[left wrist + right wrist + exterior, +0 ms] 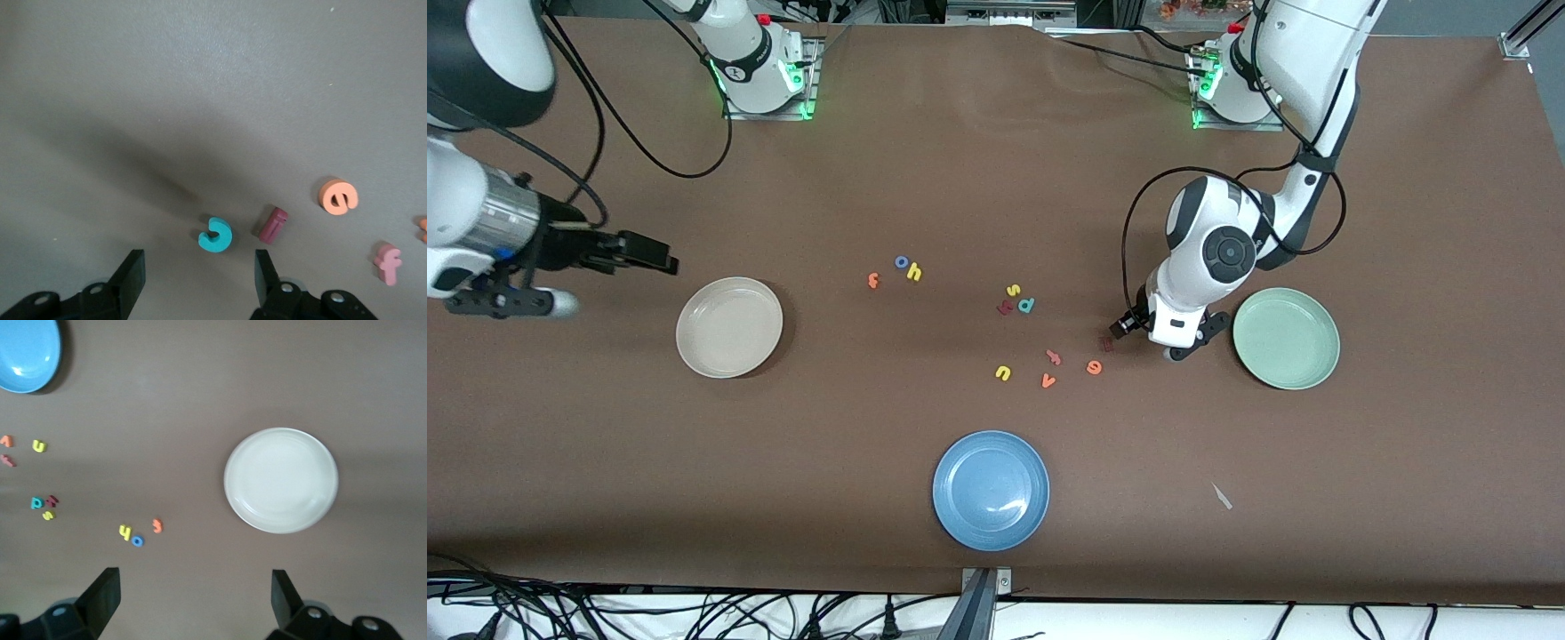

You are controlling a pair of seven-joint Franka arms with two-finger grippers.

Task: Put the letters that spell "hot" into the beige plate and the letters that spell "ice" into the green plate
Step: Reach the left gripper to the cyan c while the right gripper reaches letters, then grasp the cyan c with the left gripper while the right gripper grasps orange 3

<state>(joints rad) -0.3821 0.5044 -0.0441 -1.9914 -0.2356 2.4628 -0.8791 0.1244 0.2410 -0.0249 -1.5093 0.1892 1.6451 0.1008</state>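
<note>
**Left arm lining up on the c, both target plates empty**

Blue plate [991, 490] nearest the camera, not part of the job.

Next band: yellow u [1003, 372], orange v [1048, 381], pink f [1054, 357], orange e [1094, 367]. The e lies flat, near the left gripper [1158, 342] on the side toward the table's middle.

Left gripper sits low over the table, just beside the green plate [1286, 338]. Fingers apart, nothing between them. In the left wrist view the teal c [215, 235] lies flat on the cloth just ahead of the fingertips, roughly centred in the gap. The i [273, 225], a short bar, lies right beside the c, apart from it, ahead of one fingertip; its long axis runs roughly along the gripper's reach, slightly tilted. My read: a short advance puts the c between the fingers; the risk is clipping the i.

Left arm is far nearer the ice letters.

Beige plate [729, 326] sits toward the right arm's end. Right gripper [193, 597] moves above the table beside it, open, empty.

Farther up: d [1026, 306], s [1013, 290], then t [873, 280], h [913, 273], o [902, 261] clustered mid-table.
</note>
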